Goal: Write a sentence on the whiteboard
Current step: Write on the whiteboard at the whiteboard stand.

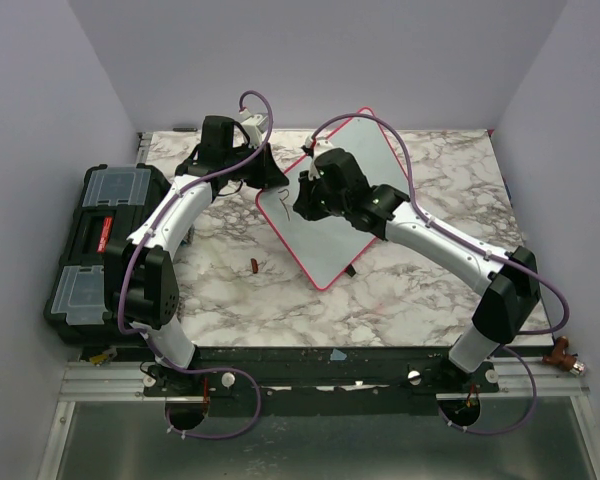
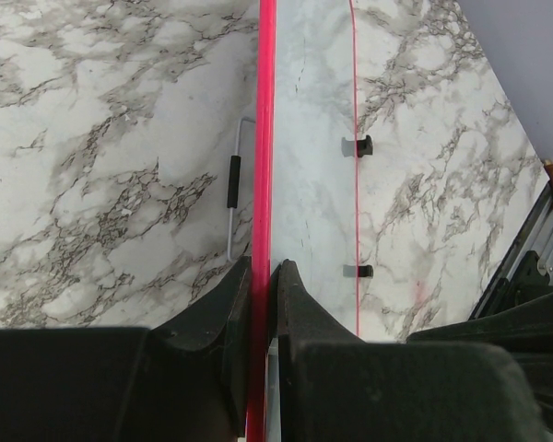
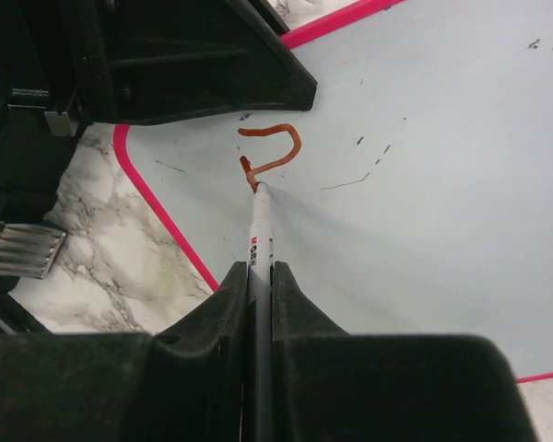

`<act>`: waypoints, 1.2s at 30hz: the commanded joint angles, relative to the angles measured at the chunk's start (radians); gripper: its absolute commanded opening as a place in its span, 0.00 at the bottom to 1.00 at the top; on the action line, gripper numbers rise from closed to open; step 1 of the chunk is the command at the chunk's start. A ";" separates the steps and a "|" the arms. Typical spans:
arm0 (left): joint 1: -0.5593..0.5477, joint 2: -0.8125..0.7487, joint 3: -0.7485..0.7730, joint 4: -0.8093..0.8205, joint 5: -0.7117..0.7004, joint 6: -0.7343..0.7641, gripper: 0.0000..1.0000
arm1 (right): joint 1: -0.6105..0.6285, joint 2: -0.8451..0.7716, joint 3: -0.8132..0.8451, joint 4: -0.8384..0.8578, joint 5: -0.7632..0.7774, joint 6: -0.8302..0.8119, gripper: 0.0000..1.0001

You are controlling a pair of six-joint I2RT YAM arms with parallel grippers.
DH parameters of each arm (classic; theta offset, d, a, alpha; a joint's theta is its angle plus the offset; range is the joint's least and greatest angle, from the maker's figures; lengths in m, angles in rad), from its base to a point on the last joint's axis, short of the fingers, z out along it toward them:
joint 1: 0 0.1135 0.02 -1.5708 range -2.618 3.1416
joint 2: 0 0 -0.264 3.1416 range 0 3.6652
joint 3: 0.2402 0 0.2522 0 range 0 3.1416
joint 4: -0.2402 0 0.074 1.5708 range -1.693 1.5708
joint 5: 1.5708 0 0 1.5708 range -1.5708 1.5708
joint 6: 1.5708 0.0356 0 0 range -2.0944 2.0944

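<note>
The right gripper (image 3: 261,276) is clenching a white marker (image 3: 260,226) between its fingers. The barrel is pointing straight out ahead of the jaws along the wrist's own line, and its tip is touching the whiteboard (image 3: 424,184) at the foot of a hooked reddish-brown stroke, all that is showing so far of the sentence (image 3: 299,144). Just beyond the tip, the left gripper (image 2: 263,281) is pinching the board's red-pink frame (image 2: 264,110), fingers shut on either side of the edge. It appears to be steadying the board rather than writing. From above, the two grippers are meeting over the board's left corner, the right one over the pale surface and the left one at the rim. The rest of the board is stretching away bare toward the right and the far side of the marble table (image 1: 440,160). That is the relation the coming move seems to turn on. The marker's long axis is aiming toward the left gripper and the nearby frame, so there is little room ahead of the tip, and the open writing surface is lying off to the marker's side. The lettering will likely have to travel sideways to the barrel, away from the left arm, with the right arm alone carrying it. A black toolbox (image 1: 100,240) is sitting at the table's left edge, and a small dark red piece (image 1: 254,265), too small to identify, is lying on the marble near the board's left edge.
</note>
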 commanded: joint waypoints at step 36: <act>-0.023 -0.035 -0.002 -0.038 -0.017 0.083 0.00 | 0.003 -0.006 -0.080 -0.079 -0.161 -0.010 0.01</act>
